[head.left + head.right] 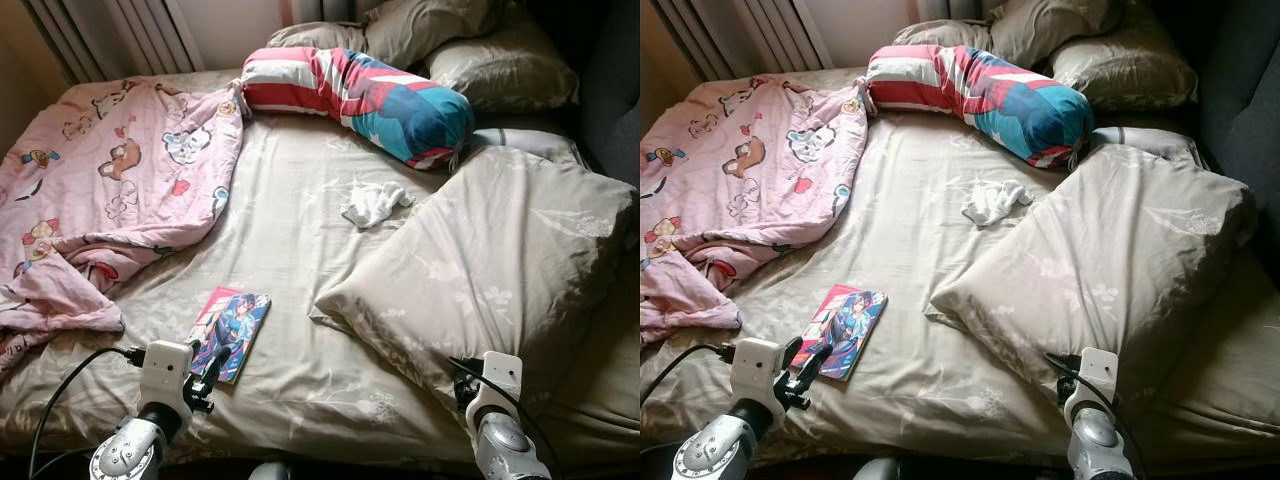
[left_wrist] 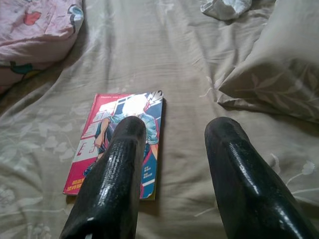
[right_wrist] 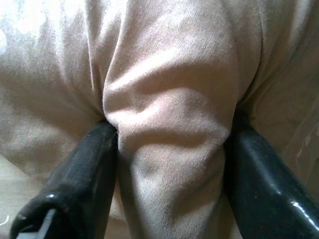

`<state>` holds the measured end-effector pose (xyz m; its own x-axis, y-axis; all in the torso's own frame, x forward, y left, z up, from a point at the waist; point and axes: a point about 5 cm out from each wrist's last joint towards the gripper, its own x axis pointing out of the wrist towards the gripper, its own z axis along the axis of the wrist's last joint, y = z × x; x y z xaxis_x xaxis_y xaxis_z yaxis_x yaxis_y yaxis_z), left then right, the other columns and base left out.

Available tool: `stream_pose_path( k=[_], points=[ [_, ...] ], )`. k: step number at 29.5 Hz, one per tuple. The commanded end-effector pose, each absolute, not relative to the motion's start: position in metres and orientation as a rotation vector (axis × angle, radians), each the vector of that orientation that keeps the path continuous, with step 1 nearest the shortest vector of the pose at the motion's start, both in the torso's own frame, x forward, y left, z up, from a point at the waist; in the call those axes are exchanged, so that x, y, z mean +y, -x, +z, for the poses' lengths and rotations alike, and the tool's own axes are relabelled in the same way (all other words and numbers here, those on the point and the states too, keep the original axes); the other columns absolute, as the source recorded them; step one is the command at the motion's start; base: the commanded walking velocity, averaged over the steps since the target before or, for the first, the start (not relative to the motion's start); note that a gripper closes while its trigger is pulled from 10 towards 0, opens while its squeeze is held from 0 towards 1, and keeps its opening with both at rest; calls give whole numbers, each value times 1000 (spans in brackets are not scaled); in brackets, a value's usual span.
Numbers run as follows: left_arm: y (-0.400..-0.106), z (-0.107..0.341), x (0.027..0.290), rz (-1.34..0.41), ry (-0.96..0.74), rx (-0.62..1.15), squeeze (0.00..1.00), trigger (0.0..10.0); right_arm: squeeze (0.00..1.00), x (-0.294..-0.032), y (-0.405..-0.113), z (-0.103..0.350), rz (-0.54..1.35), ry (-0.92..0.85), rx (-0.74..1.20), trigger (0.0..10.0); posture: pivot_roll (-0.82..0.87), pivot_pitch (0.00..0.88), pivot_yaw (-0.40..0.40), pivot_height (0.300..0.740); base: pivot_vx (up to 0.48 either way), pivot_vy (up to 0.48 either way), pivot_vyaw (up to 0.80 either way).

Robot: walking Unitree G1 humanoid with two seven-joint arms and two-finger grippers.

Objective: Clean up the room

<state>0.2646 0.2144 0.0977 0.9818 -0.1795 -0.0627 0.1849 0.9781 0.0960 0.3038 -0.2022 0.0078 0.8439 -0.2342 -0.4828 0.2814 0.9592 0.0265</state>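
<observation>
While the right gripper (image 3: 169, 149) pinches a large beige floral pillow (image 1: 500, 260), its jaws clamped on fabric.
The left gripper (image 2: 174, 164) hovers, jaws apart, over a pink illustrated comic book (image 1: 232, 330) on the bed (image 1: 290, 220).

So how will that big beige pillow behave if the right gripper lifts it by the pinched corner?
The pillow likely sags: fabric bunches between the right gripper fingers, so it is soft. It looks bulky but probably light. Held by loose cloth, it may slip or swing, dragging on the bedsheet.
</observation>
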Motion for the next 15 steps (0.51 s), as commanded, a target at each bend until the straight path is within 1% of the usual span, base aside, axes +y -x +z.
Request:
stream_pose_path(
  k=[1, 8, 15],
  points=[
    [-261, 99, 221, -149, -105, 59, 0, 10000, 0, -185, -278, -22, -232, -129, 652, 0, 203, 311, 135, 651, 0, 0, 0],
    [-268, 104, 222, -124, -105, 42, 0, 10000, 0, -186, -277, -23, -228, -120, 654, 0, 193, 288, 121, 651, 0, 0, 0],
    [-283, 106, 226, -92, -96, 30, 0, 10000, 0, -194, -283, -16, -250, -106, 626, 0, 162, 237, 102, 651, 0, 0, 0]
  ],
)
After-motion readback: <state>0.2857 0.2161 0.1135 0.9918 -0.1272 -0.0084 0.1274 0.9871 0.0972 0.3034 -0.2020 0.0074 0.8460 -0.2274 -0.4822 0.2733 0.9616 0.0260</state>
